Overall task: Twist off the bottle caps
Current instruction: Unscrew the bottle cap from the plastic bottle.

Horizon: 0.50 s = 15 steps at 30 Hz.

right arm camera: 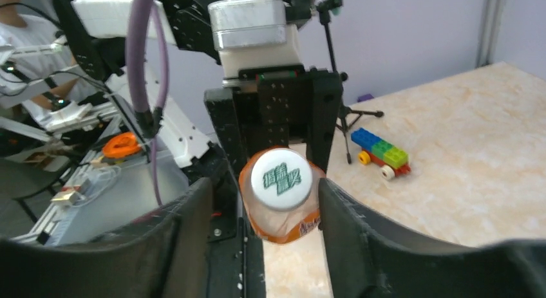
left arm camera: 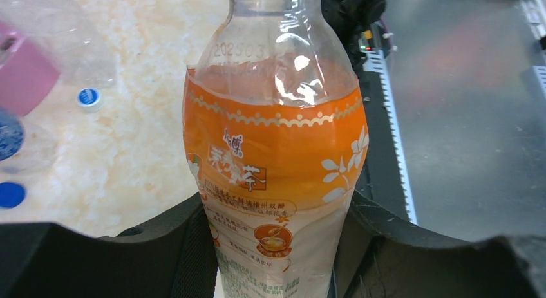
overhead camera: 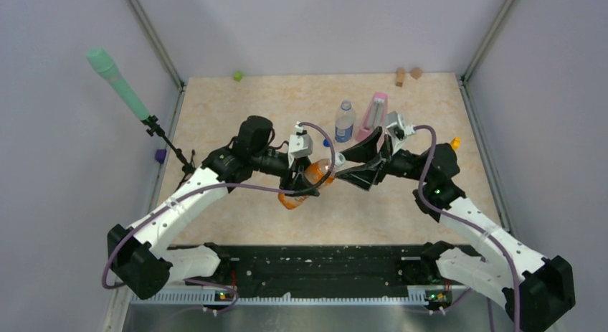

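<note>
Clamped on the lower body of the orange bottle (left arm camera: 277,150) with the left gripper (left arm camera: 273,262), jaws pressed against both sides of the label. Held off the table (overhead camera: 236,110) and tilted, neck pointing toward the right arm, midway between the two arms in the overhead view. Topped with a white cap (right arm camera: 281,179) bearing green print, seated on the neck. Flanked by the right gripper (right arm camera: 264,211), jaws apart, one on each side of that cap: one just beside it, the other with a plain gap, no contact to be seen.

Lying loose on the table past the bottle, in the left wrist view: a dark blue cap (left arm camera: 11,194) and a pale cap with a blue print (left arm camera: 89,98), near each other but not touching.

Standing upright farther back, from overhead: a short clear bottle with a blue label (overhead camera: 345,122), just beside a pink metronome (overhead camera: 376,111).

Resting on the table in the right wrist view: a toy car of coloured blocks (right arm camera: 380,153).

At the far edge, a small green cube (overhead camera: 237,76).
</note>
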Each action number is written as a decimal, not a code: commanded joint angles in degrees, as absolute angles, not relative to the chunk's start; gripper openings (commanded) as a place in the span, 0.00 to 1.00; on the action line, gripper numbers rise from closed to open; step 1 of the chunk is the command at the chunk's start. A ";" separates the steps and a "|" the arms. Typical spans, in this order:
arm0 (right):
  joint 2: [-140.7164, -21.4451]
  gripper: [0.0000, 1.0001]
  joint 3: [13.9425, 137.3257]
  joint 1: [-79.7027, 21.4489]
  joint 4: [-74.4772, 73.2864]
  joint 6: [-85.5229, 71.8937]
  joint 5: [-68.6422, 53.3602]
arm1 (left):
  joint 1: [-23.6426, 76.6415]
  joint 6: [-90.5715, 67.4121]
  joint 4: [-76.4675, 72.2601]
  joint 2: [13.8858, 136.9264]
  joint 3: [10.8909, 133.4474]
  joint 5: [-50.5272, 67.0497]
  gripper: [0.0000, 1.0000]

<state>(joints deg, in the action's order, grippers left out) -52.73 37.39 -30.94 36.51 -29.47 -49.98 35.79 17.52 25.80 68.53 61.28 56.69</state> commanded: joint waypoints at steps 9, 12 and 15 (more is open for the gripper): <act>-45.84 0.77 42.05 -26.72 15.37 -30.70 -37.68 | 35.70 23.52 26.33 64.89 61.10 36.74 0.00; -45.00 0.77 42.37 -26.72 11.22 -31.29 -35.35 | 36.61 25.12 25.31 64.83 60.21 32.59 0.00; -44.68 0.77 44.04 -26.72 3.35 -31.93 -30.45 | 37.49 26.48 24.19 64.76 59.42 28.60 0.00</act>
